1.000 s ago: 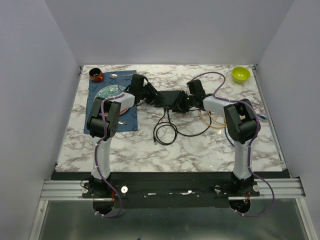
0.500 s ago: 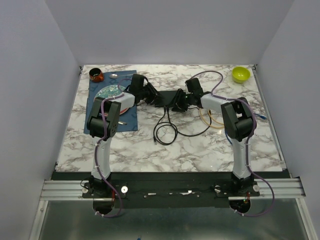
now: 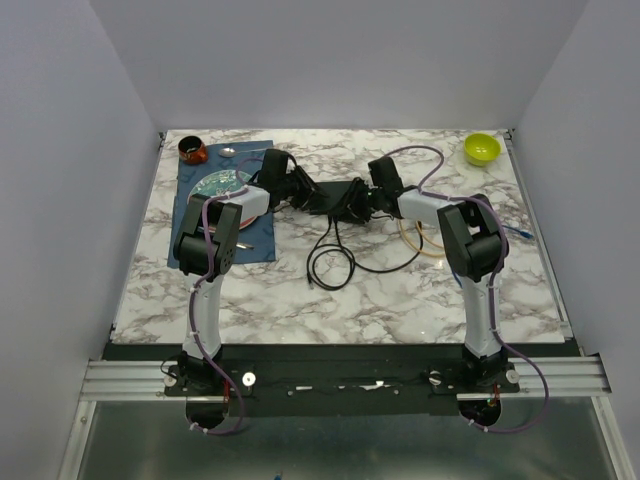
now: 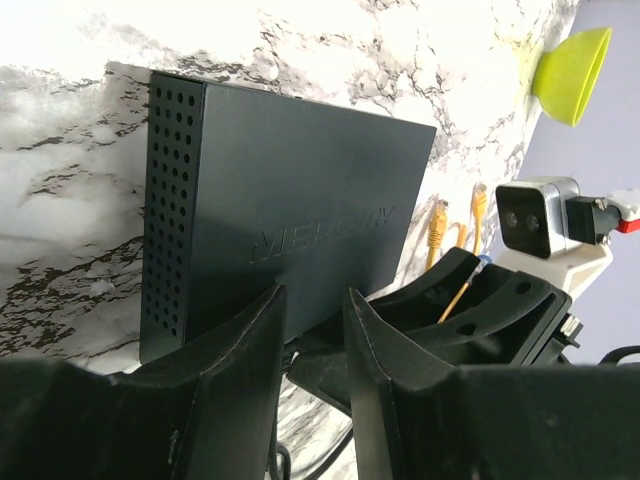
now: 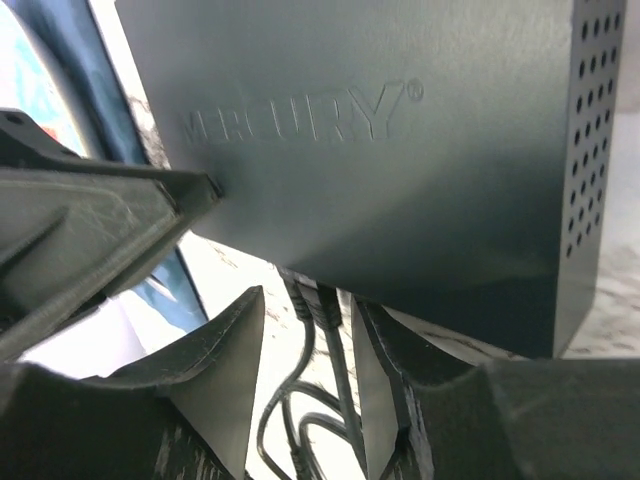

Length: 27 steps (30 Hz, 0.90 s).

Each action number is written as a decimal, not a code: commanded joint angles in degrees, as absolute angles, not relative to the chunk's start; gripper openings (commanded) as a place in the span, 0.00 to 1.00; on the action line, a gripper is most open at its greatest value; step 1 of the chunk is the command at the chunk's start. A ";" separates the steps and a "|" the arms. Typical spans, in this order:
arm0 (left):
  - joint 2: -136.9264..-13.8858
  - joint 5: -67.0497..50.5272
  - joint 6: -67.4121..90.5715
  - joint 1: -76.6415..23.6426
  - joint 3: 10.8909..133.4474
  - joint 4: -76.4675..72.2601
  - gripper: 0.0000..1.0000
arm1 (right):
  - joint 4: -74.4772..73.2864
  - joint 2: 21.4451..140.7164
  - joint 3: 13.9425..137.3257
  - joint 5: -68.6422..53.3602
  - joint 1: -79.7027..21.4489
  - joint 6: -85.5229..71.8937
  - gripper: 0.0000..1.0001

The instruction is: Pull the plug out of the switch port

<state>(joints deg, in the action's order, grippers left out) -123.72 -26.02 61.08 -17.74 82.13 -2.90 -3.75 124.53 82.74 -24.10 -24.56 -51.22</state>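
Observation:
The switch (image 3: 341,188) is a flat black box at mid-table; its top fills the left wrist view (image 4: 290,210) and the right wrist view (image 5: 400,140). My left gripper (image 3: 312,197) (image 4: 315,305) is shut on the switch's left end, one finger above and one below its edge. Black plugs (image 5: 325,300) stick out of the switch's near edge, and their black cable (image 3: 330,262) loops on the marble. My right gripper (image 3: 353,206) (image 5: 308,300) stands open astride the plugs, with a gap on each side.
A blue mat (image 3: 225,215) with a patterned plate (image 3: 222,183), a brown cup (image 3: 193,151) and a spoon (image 3: 240,151) lies left. A lime bowl (image 3: 481,149) sits back right. An orange cable (image 3: 420,245) lies right of the switch.
The right arm has swung left along the switch's near edge, and its jaws have widened around the plugs. The left arm and the switch have stayed put.

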 commanded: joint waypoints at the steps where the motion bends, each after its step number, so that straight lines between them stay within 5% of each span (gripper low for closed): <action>1: -123.66 -26.89 60.21 -17.49 80.68 1.23 0.44 | 1.75 126.30 81.21 -23.20 -24.96 -55.63 0.48; 27: -123.31 -27.42 60.29 -17.31 79.80 0.88 0.44 | 18.02 124.89 69.61 -22.33 -23.12 -70.84 0.40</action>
<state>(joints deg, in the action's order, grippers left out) -123.63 -27.18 61.10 -17.58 81.60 -3.07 16.53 124.11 71.33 -23.81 -23.86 -67.96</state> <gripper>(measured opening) 0.439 0.397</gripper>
